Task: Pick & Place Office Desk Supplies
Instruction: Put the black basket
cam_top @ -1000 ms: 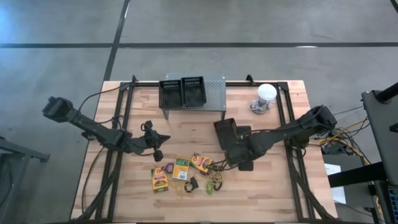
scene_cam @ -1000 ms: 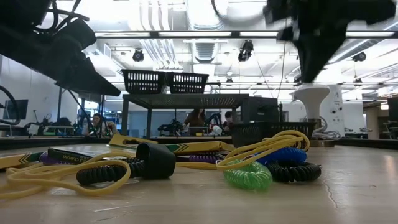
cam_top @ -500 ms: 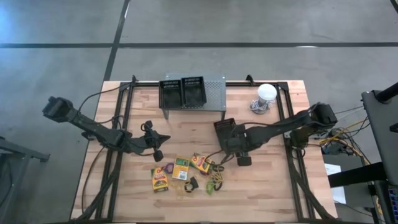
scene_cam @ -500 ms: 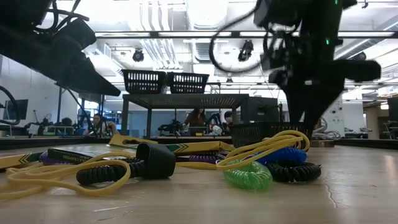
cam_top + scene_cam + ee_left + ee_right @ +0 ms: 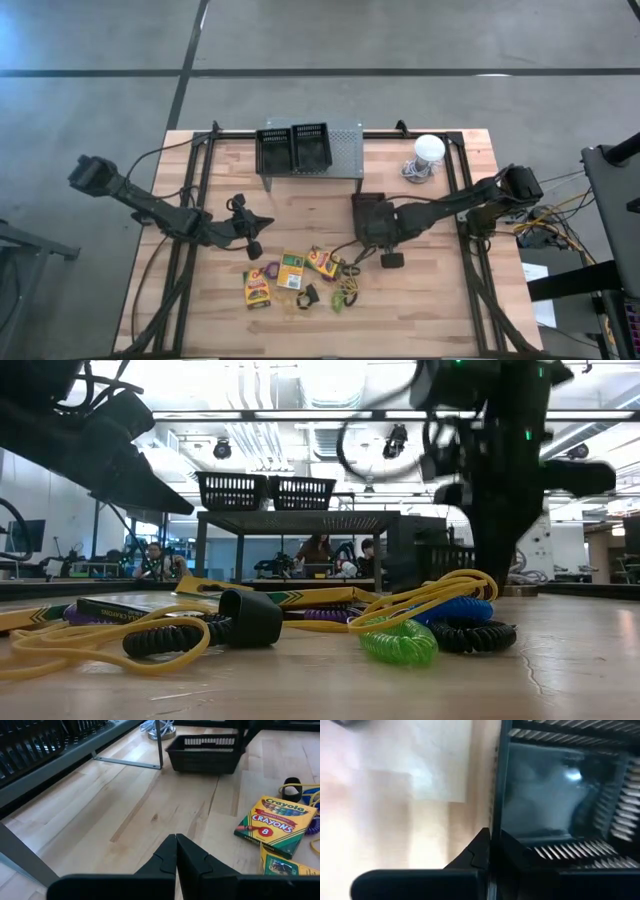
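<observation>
The supplies lie in a pile near the table's near edge: crayon boxes, yellow bands and green and blue coils, and a black clip. My right gripper is shut on a black mesh basket just beyond the pile. My left gripper is shut and hovers over bare wood left of the pile. My right gripper pinches the black basket's side wall at its rim, one finger inside the basket and one outside. The fingers come from above and from the table's right. I cannot tell whether the basket's bottom is on the table.
A grey perforated shelf stands at the far edge with two black baskets on it. A white bulb-like object sits at the far right. Bare wood shows between the shelf and the pile. People are in the room behind.
My right arm has come down at the black basket and turned a little. The basket has turned slightly and shifted a little toward the table's right.
</observation>
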Robot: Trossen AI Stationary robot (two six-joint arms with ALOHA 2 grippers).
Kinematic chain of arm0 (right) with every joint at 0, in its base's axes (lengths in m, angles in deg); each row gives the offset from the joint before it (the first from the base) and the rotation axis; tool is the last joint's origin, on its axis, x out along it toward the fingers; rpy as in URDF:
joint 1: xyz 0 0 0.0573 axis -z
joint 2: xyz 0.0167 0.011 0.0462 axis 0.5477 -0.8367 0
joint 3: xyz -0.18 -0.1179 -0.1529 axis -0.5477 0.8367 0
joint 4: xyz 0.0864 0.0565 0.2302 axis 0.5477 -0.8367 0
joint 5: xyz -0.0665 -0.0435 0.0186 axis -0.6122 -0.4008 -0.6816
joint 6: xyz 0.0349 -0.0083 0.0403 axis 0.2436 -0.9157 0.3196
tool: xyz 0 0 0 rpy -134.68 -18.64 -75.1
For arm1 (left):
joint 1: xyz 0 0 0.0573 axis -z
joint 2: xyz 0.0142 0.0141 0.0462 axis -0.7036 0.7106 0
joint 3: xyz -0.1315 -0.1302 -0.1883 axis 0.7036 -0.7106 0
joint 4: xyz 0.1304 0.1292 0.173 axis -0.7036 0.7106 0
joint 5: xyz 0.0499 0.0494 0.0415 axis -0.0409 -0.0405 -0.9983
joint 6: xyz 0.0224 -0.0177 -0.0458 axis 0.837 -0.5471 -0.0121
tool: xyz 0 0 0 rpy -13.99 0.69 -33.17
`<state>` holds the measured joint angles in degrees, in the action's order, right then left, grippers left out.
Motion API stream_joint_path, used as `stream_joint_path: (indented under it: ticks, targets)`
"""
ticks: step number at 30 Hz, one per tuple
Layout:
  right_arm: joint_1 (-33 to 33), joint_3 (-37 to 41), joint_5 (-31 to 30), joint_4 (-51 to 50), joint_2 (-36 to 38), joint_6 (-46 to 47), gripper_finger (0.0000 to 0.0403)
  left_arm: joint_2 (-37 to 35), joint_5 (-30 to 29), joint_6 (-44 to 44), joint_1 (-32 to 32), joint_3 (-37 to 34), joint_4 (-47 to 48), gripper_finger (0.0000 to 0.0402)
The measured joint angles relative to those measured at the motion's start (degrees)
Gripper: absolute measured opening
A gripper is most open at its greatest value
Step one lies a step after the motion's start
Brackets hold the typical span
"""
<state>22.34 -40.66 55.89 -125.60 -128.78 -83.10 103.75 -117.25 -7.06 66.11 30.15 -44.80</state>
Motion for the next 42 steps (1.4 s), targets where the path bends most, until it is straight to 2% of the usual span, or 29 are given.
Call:
stream_joint_path:
  ticks: [7, 11, 15, 19, 23, 25, 34, 42]
  targets:
    - [-3.4, -15.8, 0.5, -15.1, 2.1, 3.8, 0.0010, 0.0, 0.0, 0.0, 0.0, 0.0, 0.0, 0.0006]
    - [-3.2, -25.9, -7.3, -20.5, 2.3, 3.2, 0.0009, 0.0, 0.0, 0.0, 0.0, 0.0, 0.0, 0.0006]
    - [1.8, -32.2, -14.9, -21.6, 1.8, -1.7, 0.0009, 0.0, 0.0, 0.0, 0.0, 0.0, 0.0, 0.0006]
    - [11.0, -33.8, -15.2, -20.9, 1.3, -6.7, 0.0009, 0.0, 0.0, 0.0, 0.0, 0.0, 0.0, 0.0006]
    - [19.1, -33.8, -8.6, -19.5, -0.3, -12.3, 0.0009, 0.0, 0.0, 0.0, 0.0, 0.0, 0.0, 0.0006]
    - [21.6, -33.8, -7.4, -19.2, -1.8, -13.7, 0.0009, 0.0, 0.0, 0.0, 0.0, 0.0, 0.0, 0.0006]
    - [24.0, -34.3, -7.3, -16.6, -6.1, -19.8, 0.0016, 0.0, 0.0, 0.0, 0.0, 0.0, 0.2, 0.0006]
    - [24.1, -34.8, -8.2, -14.8, -4.7, -19.0, 0.0103, 0.0, 0.0, 0.2, 0.0, 0.0, 0.2, 0.0006]
